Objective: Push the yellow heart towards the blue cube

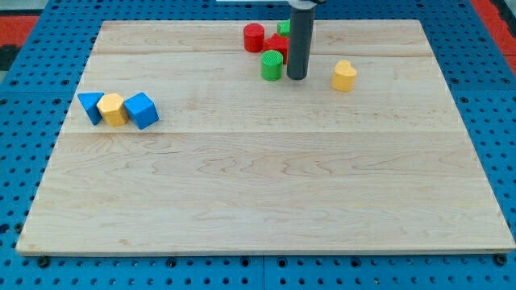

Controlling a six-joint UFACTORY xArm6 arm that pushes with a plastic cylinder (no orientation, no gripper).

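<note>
The yellow heart (344, 76) lies at the view's upper right of the wooden board. The blue cube (141, 110) sits far off at the view's left, touching a yellow block (113, 109) that has a blue triangle (90, 105) on its other side. My tip (297, 77) rests on the board just right of a green cylinder (272, 65), about a block's width left of the yellow heart and not touching it.
A red cylinder (254, 37), a red block (276, 45) partly hidden by the rod, and a green block (284, 28) cluster near the top edge behind my tip. The board (258, 201) is ringed by blue pegboard.
</note>
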